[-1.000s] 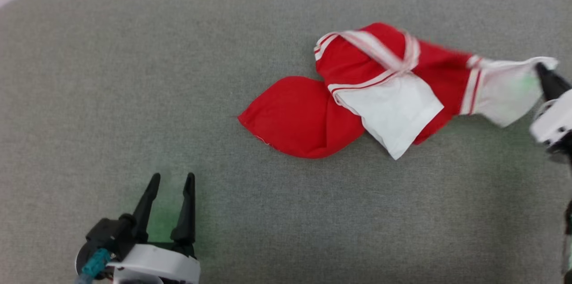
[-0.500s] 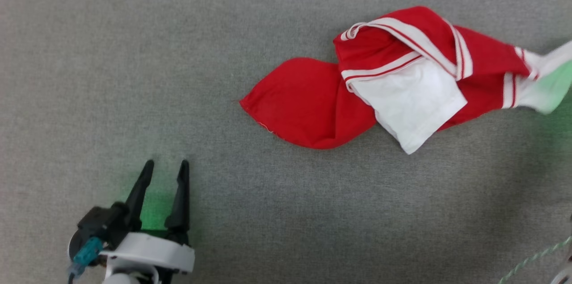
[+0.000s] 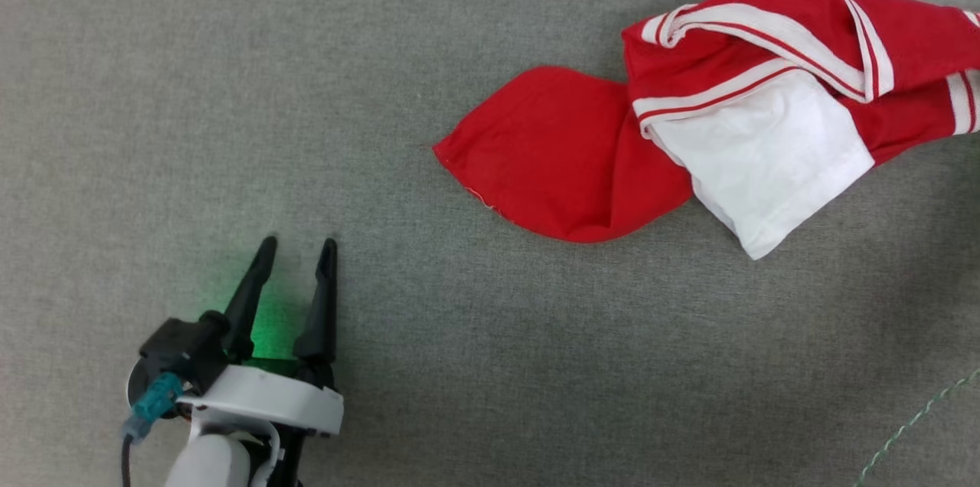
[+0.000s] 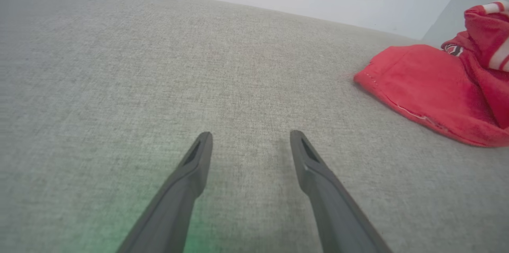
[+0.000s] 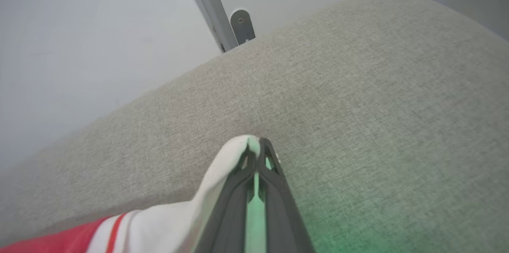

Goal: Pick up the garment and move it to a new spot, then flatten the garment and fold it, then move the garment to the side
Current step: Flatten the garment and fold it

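Left hand [image 3: 298,245]: two long tapered black fingers [image 3: 321,303], white wrist shell [image 3: 268,404], teal cable plug [image 3: 157,401]

Soft, even light, faint shadows, green glow [image 3: 268,322] by the left hand [image 3: 298,243].

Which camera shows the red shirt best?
The head view: most of the garment lies bunched there. The left wrist view catches one red edge; the right wrist view, its white sleeve end pinched in the right gripper.

Grey fabric surface [image 3: 490,364]; metal post [image 5: 206,6] beyond its edge; pale wall [image 5: 79,46].
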{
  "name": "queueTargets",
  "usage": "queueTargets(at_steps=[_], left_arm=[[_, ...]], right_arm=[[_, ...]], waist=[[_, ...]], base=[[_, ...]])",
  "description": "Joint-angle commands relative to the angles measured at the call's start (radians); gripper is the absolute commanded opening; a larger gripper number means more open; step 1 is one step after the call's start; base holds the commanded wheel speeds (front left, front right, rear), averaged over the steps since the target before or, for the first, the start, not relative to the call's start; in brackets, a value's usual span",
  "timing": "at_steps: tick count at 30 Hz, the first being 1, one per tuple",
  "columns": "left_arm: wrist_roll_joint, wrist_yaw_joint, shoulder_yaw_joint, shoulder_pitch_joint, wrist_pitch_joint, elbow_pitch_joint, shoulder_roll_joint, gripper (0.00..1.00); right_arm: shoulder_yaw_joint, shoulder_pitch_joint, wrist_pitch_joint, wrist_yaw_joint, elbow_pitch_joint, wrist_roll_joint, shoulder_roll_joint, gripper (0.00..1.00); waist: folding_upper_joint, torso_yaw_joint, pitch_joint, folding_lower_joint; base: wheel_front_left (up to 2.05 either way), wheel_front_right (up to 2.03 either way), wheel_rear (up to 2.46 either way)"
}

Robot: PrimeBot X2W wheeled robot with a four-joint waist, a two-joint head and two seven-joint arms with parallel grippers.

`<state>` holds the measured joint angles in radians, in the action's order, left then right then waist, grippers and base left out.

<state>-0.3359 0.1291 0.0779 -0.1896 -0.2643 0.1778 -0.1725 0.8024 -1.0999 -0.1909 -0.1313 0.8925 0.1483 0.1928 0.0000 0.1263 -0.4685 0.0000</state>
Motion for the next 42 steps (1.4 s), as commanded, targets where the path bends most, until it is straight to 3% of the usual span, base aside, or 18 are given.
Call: queueTargets(at_steps=[1,8,14,19,26,32,42], left_arm=[[-0.008,0.003,-0.003,-0.018,0.0,0.001,-0.001,1.0],[-0.051,0.003,0.025,-0.038,0.0,-0.031,-0.069,1.0],[-0.135,0.003,0.13,-0.098,0.056,-0.09,-0.18,1.0],[-0.266,0.003,0.225,-0.193,0.274,-0.183,-0.29,1.0],[-0.505,0.003,0.398,-0.388,0.67,-0.222,-0.395,1.0],[-0.603,0.003,0.543,-0.53,0.904,-0.167,-0.397,1.0],[-0.686,0.003,0.634,-0.64,0.999,-0.034,-0.311,1.0]], right_arm=[[-0.002,-0.018,0.026,0.001,0.012,0.018,-0.001,1.0],[-0.154,0.022,0.149,0.001,0.06,-0.021,0.019,1.0],[-0.444,0.169,0.254,0.001,-0.012,-0.17,0.025,1.0],[-0.675,0.377,0.273,0.001,-0.22,-0.357,0.031,1.0],[-0.806,0.682,0.213,0.001,-0.564,-0.476,0.02,1.0],[-0.816,0.827,0.156,0.001,-0.734,-0.464,-0.027,1.0],[-0.812,0.86,0.126,0.001,-0.833,-0.444,-0.083,1.0]], waist=[[0.0,0.001,-0.003,0.0],[0.0,-0.044,0.055,0.0],[0.0,-0.1,0.128,0.0],[0.0,-0.153,0.179,0.0],[0.0,-0.216,0.216,0.0],[0.0,-0.274,0.214,0.0],[0.0,-0.341,0.168,0.0]], base=[[0.0,0.0,0.0],[0.0,0.0,0.0],[0.0,0.0,0.0],[0.0,0.0,0.0],[0.0,0.0,0.0],[0.0,0.0,0.0],[0.0,0.0,0.0]])
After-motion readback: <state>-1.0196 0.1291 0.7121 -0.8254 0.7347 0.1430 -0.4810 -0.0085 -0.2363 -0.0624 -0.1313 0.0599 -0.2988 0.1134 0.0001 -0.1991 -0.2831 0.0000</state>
